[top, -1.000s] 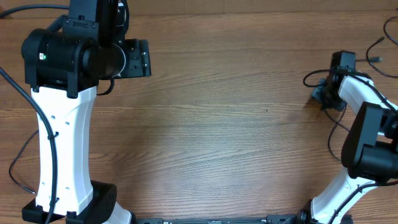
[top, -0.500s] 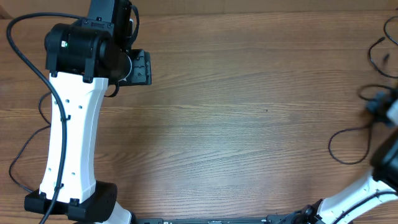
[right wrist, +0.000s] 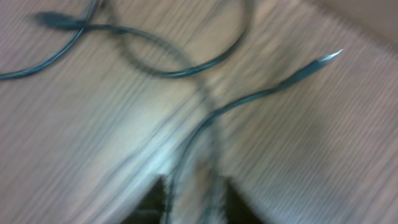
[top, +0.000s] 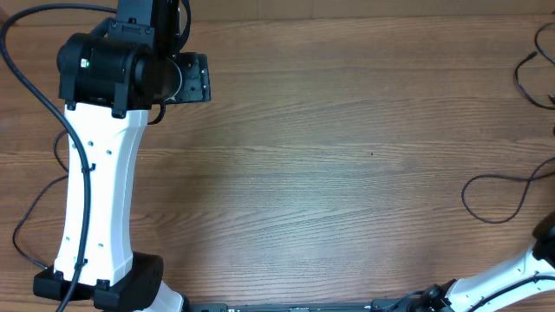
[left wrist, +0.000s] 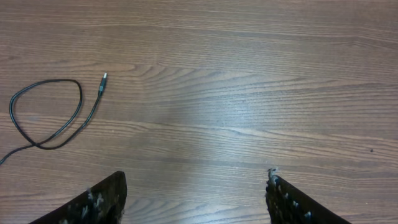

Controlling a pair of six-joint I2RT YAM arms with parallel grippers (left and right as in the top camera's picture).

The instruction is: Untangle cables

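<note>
The right wrist view is smeared by blur: the thin black cables (right wrist: 180, 74) are rendered as streaks, and the right gripper (right wrist: 193, 206) as dark shapes, its opening indeterminable. In the overhead view, the cable loop (top: 491, 222) is cut off at the right edge.

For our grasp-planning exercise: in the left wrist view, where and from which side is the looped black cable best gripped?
Probably the straight stretch just behind its silvery plug, from straight above, jaws across the cord. That end of the black cable lies free of the loop and flat on the wooden table, leaving no side access.
</note>
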